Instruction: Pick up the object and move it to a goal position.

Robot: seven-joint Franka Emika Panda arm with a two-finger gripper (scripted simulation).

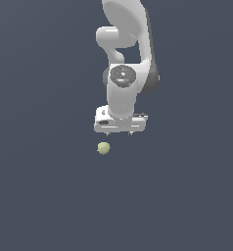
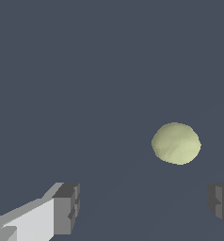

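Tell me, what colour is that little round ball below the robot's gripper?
The small smooth ball is plain pale yellow-green, unpatterned; the wrist view shows it best.

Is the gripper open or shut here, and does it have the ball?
Open and empty. In the wrist view the gripper's two fingertips stand wide apart with only floor between them, and the ball lies clear of both.

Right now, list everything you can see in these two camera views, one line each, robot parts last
ball: one, pale yellow-green, on the dark grey surface, below the gripper toward the exterior view's left, not held; also in the wrist view.
surface: one, dark blue-grey, fills the background.
arm: one, white with dark joints, coming down from the top of the exterior view.
gripper: one, white with dark grey fingertips, jaws apart, nothing between them.
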